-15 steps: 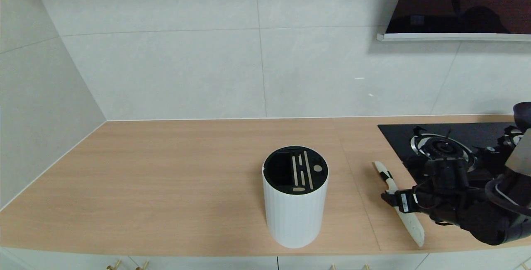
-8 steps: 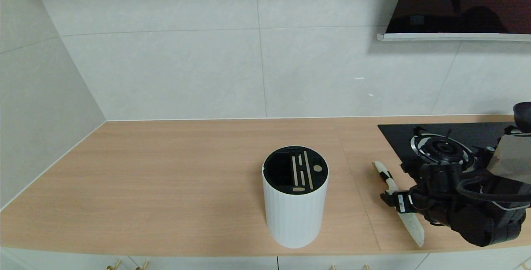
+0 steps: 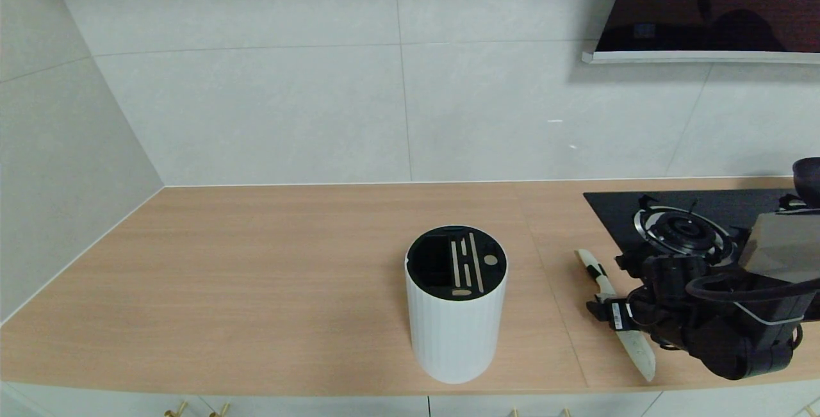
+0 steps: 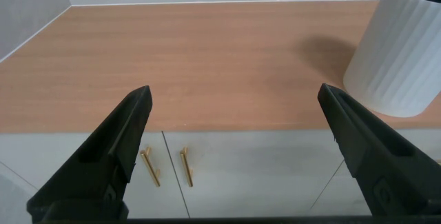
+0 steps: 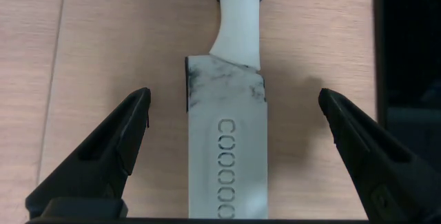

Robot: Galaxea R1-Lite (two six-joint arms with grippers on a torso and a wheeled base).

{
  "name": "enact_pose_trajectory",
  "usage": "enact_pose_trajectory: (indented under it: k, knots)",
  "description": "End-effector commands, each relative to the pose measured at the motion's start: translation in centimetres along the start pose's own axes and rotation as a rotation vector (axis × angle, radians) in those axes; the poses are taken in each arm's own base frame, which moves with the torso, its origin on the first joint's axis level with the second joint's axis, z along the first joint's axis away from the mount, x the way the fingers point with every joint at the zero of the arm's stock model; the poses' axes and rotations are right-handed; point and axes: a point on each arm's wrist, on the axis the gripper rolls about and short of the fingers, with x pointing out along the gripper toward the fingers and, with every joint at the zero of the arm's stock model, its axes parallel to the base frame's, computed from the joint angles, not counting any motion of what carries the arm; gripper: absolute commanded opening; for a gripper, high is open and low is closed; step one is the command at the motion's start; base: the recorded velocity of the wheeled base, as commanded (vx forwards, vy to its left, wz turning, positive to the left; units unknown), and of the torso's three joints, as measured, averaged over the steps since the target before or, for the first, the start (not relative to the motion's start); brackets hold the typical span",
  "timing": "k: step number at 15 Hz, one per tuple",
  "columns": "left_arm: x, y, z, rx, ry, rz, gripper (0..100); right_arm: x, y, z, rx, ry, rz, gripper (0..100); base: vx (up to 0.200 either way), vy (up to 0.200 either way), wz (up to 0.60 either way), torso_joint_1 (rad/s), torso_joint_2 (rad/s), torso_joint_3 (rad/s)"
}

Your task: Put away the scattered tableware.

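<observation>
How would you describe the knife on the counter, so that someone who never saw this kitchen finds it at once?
On the wooden counter, find the black gas hob at the right end. Just left of it lies a white knife with a black band on its handle. It lies flat, unlike the upright ribbed white holder.

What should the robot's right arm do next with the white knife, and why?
Probably lower the right gripper a little and shut its jaws on the knife. The jaws stand open on either side of the blade, and the knife lies flat on the counter, not yet gripped. It has to be held before it can be carried to the white holder.
</observation>
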Motion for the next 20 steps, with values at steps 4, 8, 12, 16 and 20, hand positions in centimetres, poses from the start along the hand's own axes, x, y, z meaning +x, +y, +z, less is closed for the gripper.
enact_pose_trajectory:
  k: [4,8,12,16,20]
  knots:
    - [0.0,0.0,0.0,0.000,0.001,0.000,100,0.3,0.0,-0.2,0.000,-0.001,-0.001,0,0.000,0.000,0.00,0.000,0.00,0.000]
    - [0.0,0.0,0.0,0.000,0.001,0.000,100,0.3,0.0,-0.2,0.000,0.001,0.000,0,0.000,0.000,0.00,0.000,0.00,0.000]
    - [0.0,0.0,0.0,-0.002,0.001,0.000,100,0.1,0.0,0.0,0.001,-0.007,-0.001,0,0.000,0.000,0.00,0.000,0.00,0.000]
    - [0.0,0.0,0.0,0.000,0.002,0.000,100,-1.8,-0.2,1.9,0.009,-0.077,0.001,0,0.000,0.000,0.00,0.000,0.00,0.000]
    - [0.0,0.0,0.0,0.012,0.001,-0.001,100,-6.4,-0.6,5.7,0.027,-0.233,0.006,0,0.000,0.000,0.00,0.000,0.00,0.000]
